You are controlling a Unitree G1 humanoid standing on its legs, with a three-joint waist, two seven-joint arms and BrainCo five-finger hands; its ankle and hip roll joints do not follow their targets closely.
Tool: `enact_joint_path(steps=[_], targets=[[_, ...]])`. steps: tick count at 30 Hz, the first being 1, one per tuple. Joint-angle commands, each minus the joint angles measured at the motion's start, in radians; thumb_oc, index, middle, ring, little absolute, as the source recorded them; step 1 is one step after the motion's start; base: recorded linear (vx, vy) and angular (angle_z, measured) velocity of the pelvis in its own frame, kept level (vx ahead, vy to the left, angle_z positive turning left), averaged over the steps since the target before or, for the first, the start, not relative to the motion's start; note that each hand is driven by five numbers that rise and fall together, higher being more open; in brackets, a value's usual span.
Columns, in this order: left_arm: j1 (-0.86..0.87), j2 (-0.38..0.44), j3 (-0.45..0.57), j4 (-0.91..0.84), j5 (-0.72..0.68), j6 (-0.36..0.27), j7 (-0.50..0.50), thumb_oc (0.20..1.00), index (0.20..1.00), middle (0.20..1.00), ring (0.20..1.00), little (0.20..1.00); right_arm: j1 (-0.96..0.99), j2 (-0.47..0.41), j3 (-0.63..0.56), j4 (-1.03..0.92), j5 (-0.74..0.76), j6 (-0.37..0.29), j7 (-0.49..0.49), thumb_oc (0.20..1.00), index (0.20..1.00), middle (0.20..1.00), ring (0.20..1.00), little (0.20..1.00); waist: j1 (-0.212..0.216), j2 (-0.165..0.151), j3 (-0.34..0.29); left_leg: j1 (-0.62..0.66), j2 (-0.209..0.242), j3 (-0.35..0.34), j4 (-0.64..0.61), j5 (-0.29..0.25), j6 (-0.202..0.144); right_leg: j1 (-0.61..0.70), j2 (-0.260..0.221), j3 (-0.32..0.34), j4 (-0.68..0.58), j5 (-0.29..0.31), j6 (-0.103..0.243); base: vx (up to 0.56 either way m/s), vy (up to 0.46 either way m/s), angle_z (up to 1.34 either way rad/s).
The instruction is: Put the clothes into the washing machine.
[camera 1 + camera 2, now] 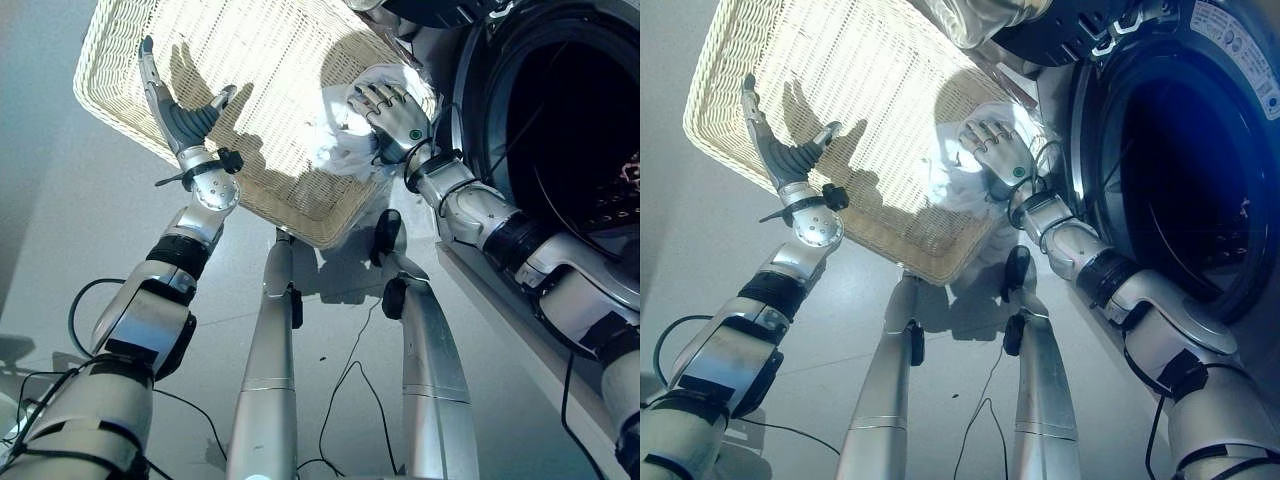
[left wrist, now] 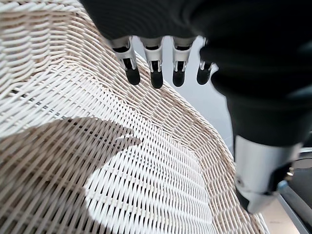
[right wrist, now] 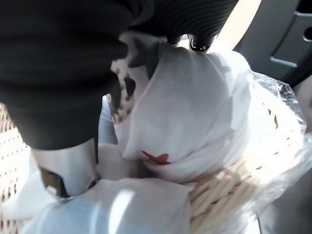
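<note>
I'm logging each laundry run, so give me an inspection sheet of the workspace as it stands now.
Surface: pale floor, wicker basket lying on it.
Job's things: white garment bunched at the basket's corner by the washing machine, whose door stands open with a dark drum.
Clutter: nothing seen.
Hands: right hand open on the garment; left hand open over the basket.
Cables: thin black ones loose on the floor.
Surroundings: nothing seen.
</note>
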Motion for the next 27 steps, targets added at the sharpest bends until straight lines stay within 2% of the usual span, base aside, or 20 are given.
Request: enact_joint_path(steps=[1,2,21,24,27], targets=[[-0.042,-0.013,0.019,-0.002,-0.005,-0.037,0.023,1.0,1.0,1.0,1.0,1.0,-0.015,-0.041,0.022,0.152,-0.049,0.081,0.084,0.611,0.611,0.611,0.611,0.611,0.0,0.012,-0.019,-0.022,-0.054,0.054,0.158,-0.148,0.013,0.083,0.054,-0.025,-0.267,0.191,0.116,0.0,0.0,0.0],[-0.041,-0.017,0.018,-0.005,-0.002,-0.036,0.026,1.0,1.0,1.0,1.0,1.0,-0.016,-0.041,0.026,0.157,-0.055,0.081,0.089,0.2,0.2,0.2,0.2,0.2,0.0,0.013,-0.019,-0.024,-0.055,0.053,0.16,-0.147,0.014,0.081,0.054,-0.023,-0.263,0.19,0.116,0.0,0.0,0.0],[-0.025,-0.022,0.034,-0.027,-0.001,-0.039,0.017,1.0,1.0,1.0,1.0,1.0,-0.025,-0.028,-0.002,0.179,-0.012,0.069,0.029,0.2,0.2,0.2,0.2,0.2,0.005,0.017,-0.019,-0.028,-0.06,0.049,0.16,-0.145,0.017,0.079,0.056,-0.019,-0.27,0.198,0.116,0.0,0.0,0.0],[-0.021,-0.026,0.032,-0.032,0.0,-0.039,0.021,1.0,1.0,1.0,1.0,1.0,-0.02,-0.026,-0.011,0.178,0.068,0.062,0.007,0.2,0.2,0.2,0.2,0.2,0.005,0.019,-0.019,-0.03,-0.062,0.048,0.161,-0.145,0.018,0.076,0.056,-0.018,-0.269,0.199,0.115,0.0,0.0,0.0],[-0.012,-0.029,0.034,-0.045,0.005,-0.035,0.025,1.0,1.0,1.0,1.0,1.0,0.0,-0.021,-0.053,0.15,0.345,0.007,-0.014,0.2,0.2,0.2,0.2,0.2,0.005,0.02,-0.019,-0.029,-0.064,0.048,0.163,-0.146,0.018,0.077,0.057,-0.017,-0.271,0.2,0.114,0.0,0.0,0.0]])
